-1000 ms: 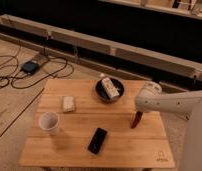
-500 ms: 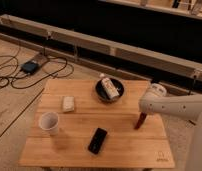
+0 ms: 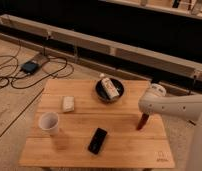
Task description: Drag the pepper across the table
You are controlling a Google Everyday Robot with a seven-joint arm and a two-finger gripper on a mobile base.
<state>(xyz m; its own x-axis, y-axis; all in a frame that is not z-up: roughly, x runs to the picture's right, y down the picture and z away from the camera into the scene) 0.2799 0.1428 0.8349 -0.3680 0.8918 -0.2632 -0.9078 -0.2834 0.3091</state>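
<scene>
table (image 3: 79,125) of light wood carries one white cup (image 3: 48,122), one black phone (image 3: 97,140), one pale block (image 3: 68,103) and one dark plate (image 3: 100,95) with a white bottle (image 3: 110,87) lying in it. one red pepper (image 3: 142,121) stands near the right edge, its top tucked under the white arm (image 3: 176,106). the gripper (image 3: 144,116) sits right at the pepper's upper end, mostly hidden by the arm; whether it pinches the pepper or stands spread, i cannot tell. cables and a dark box (image 3: 30,66) lie on the floor.

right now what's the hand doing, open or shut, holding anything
hand: at the right side of the table, low over the pepper, which stands nearly upright beneath it; whether it grips the pepper cannot be told.
</scene>
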